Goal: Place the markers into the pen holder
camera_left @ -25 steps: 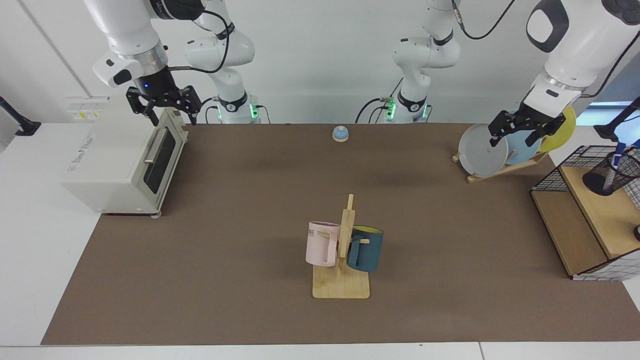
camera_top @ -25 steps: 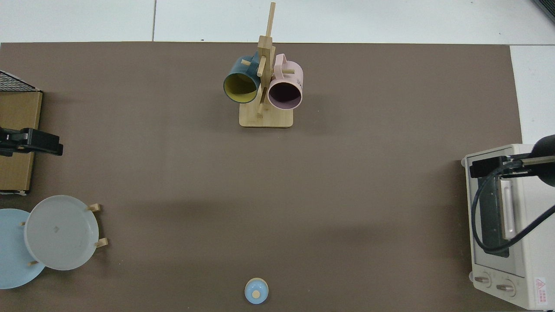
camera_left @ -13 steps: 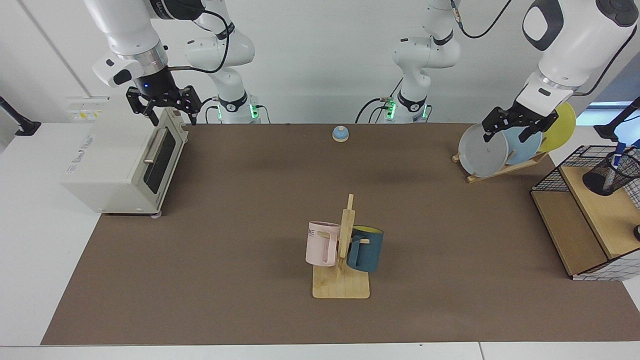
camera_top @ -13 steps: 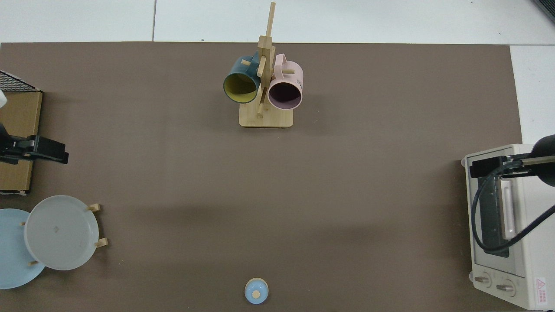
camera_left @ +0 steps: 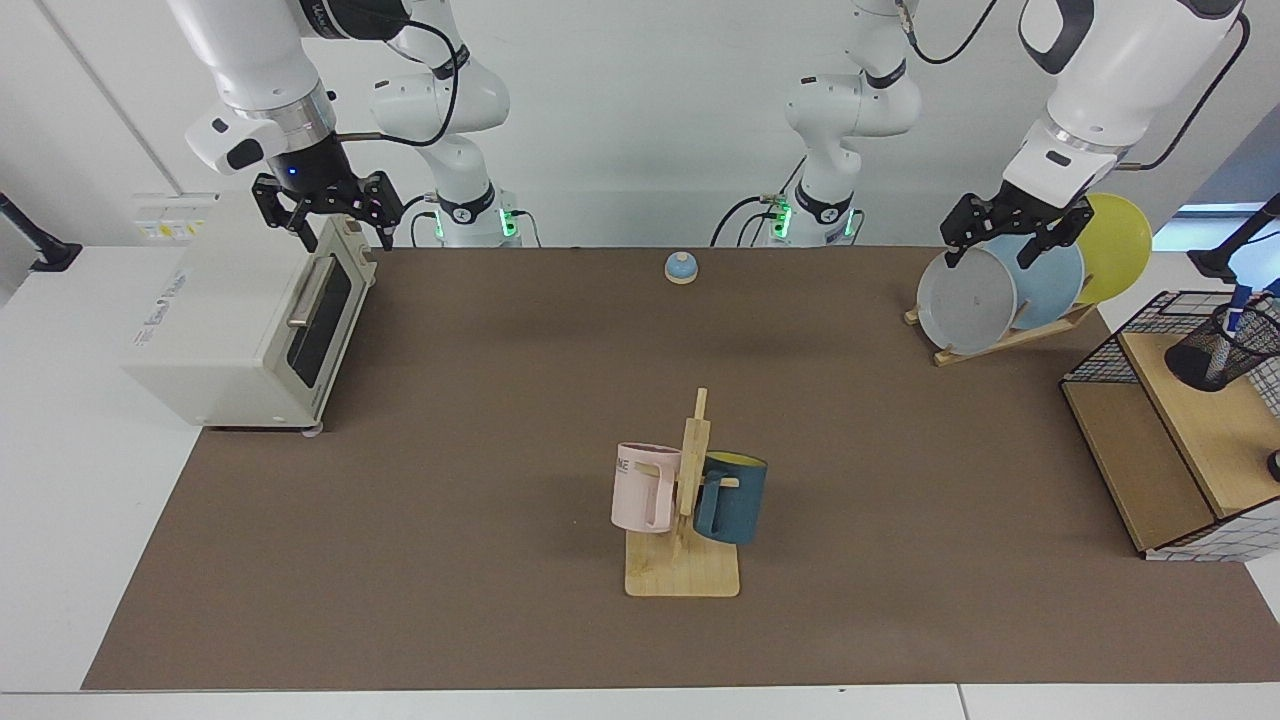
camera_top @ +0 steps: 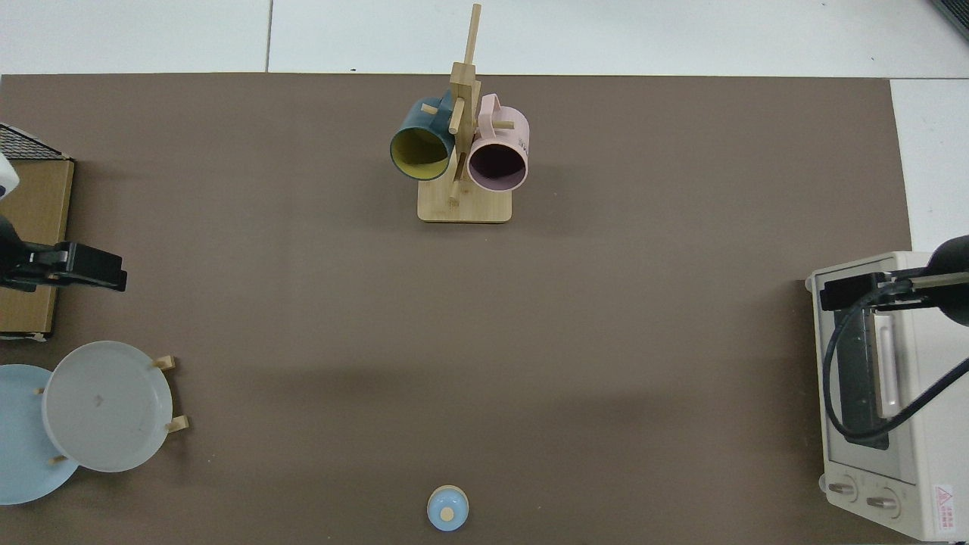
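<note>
The pen holder [camera_left: 1212,352], a small black mesh cup, stands on the wooden shelf at the facing view's right edge. A marker [camera_left: 1237,306] stands inside it, its blue end poking above the rim. My left gripper [camera_left: 1003,250] hangs open and empty above the plate rack, well away from the holder towards the table's middle. In the top view its hand [camera_top: 72,266] shows at the left edge; the holder is out of that view. My right gripper [camera_left: 343,236] waits open over the toaster oven's top front edge.
A toaster oven [camera_left: 250,320] sits at the facing view's left. A wooden mug rack [camera_left: 685,520] with a pink and a dark blue mug stands centre front. There is a blue bell [camera_left: 681,267], a plate rack [camera_left: 1010,335] with three plates, and a wire basket [camera_left: 1130,350] with wooden shelves.
My left gripper has risen and moved away from the basket, towards the table's back and middle, and now hangs over the plates. The right arm has not moved.
</note>
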